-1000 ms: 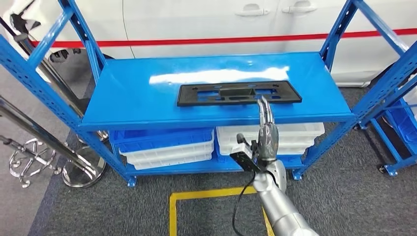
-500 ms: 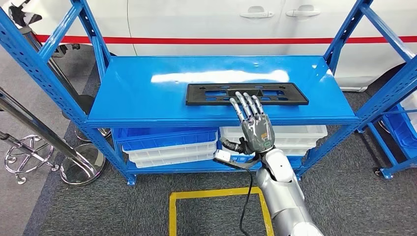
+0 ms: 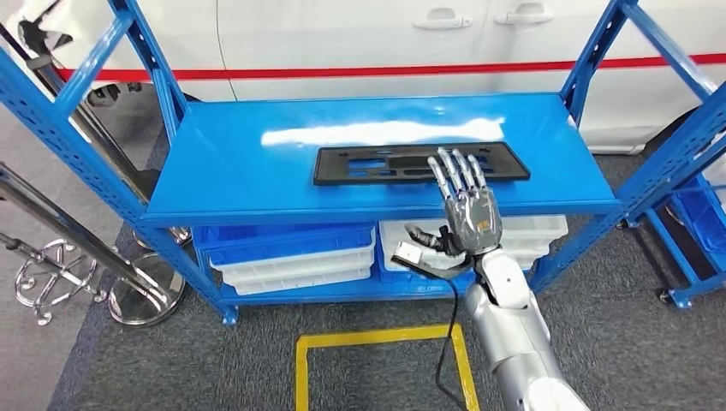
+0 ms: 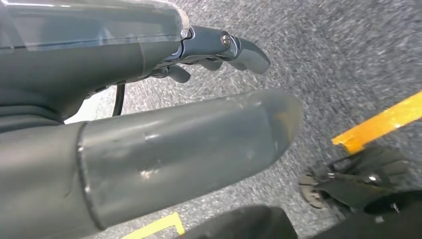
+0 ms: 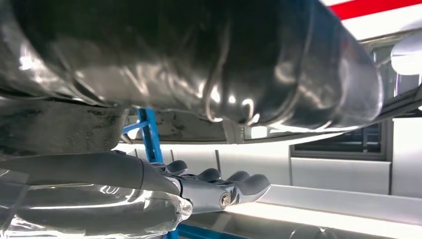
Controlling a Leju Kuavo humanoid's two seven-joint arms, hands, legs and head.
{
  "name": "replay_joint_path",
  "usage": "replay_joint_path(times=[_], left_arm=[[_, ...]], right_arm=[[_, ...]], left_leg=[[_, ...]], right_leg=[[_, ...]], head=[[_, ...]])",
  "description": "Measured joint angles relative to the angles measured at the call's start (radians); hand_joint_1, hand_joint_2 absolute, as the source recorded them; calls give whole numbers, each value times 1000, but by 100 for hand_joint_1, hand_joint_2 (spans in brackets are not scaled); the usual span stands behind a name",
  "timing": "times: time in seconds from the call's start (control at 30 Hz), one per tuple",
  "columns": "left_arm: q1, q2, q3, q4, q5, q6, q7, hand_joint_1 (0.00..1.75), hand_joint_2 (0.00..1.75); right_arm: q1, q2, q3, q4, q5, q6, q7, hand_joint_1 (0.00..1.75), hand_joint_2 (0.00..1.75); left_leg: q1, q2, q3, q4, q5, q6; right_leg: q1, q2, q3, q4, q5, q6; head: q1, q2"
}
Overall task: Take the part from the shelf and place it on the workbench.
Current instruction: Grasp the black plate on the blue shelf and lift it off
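Head view: the black part [image 3: 419, 163] lies flat on the blue shelf [image 3: 240, 163], carrying no writing I can read. The right hand [image 3: 465, 205] is spread flat, fingers [image 3: 456, 171] apart over the part's right half, possibly touching it. Left wrist view: the left hand [image 4: 149, 114] hangs over grey carpet [image 4: 348, 59], fingers [image 4: 234, 47] loosely extended, holding nothing.

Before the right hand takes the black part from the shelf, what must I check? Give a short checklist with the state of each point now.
1. Black part lies flat on the blue shelf: ok.
2. Right hand holds nothing, fingers apart: ok.
3. Fingers reach over the part's front edge: ok.
4. Fingers touch the part: cannot tell.
5. Left hand hangs away from the shelf, over the carpet: ok.
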Motion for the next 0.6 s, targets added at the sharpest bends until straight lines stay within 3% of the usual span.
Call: replay_joint_path(times=[0.07,0.1,0.13,0.17,0.23,0.3,0.37,0.43,0.47,0.53,0.57,0.6], left_arm=[[0,0,0,0,-1,0,-2,0,0],[0,0,0,0,-2,1,-2,0,0],[0,0,0,0,-3,2,-2,0,0],[-1,0,0,0,-4,3,-2,0,0],[-3,0,1,0,-5,6,-3,0,0],[-5,0,2,0,-8,9,-3,0,0],[-4,0,3,0,-9,11,-3,0,0],[-2,0,4,0,-10,12,-3,0,0],[-3,0,5,0,-11,12,-3,0,0],[-3,1,6,0,-13,13,-2,0,0],[-3,1,7,0,-15,13,-2,0,0],[-2,1,8,0,-17,12,-1,0,0]], right_arm=[[-3,0,0,8,-3,0,8,0,0],[-4,0,0,13,-4,0,11,0,0],[-4,0,0,19,-4,0,15,0,0],[-6,0,0,24,-4,0,17,0,0],[-10,0,-2,32,-12,0,18,0,87],[-15,1,-11,44,-41,0,3,0,175],[-18,2,-25,59,-66,0,-16,0,175],[-19,2,-38,68,-65,0,-23,0,175],[-19,2,-46,70,-58,0,-21,0,175],[-17,4,-64,74,-36,0,-10,0,175],[-13,5,-71,76,-26,0,-3,0,175],[-10,6,-77,78,-12,0,9,0,175]], left_leg=[[4,0,-60,126,-49,-8],[6,0,-77,156,-50,-11],[7,0,-74,147,-31,-12],[9,1,-52,96,5,-13],[10,1,10,-38,63,-10],[7,-1,38,-101,75,-2],[5,-3,38,-105,76,12],[7,-2,39,-112,82,26],[9,-2,40,-116,85,33],[8,-1,38,-117,86,39],[7,-1,38,-117,86,40],[6,-1,38,-117,86,41]], right_leg=[[0,-1,0,1,-1,-2],[0,-1,0,2,-1,-2],[-1,-1,0,4,-3,-1],[-1,0,1,6,-5,1],[0,2,0,15,-11,10],[4,2,-5,22,-14,20],[4,2,-8,22,-13,31],[0,2,-16,43,-32,41],[-1,2,-33,80,-56,45],[-2,2,-91,202,-118,50],[-2,2,-118,259,-138,52],[-2,2,-133,288,-140,53]], head=[[0,0],[0,0],[0,0],[0,0],[0,0],[0,0],[0,0],[0,0],[0,0],[0,0],[0,0],[0,0]])
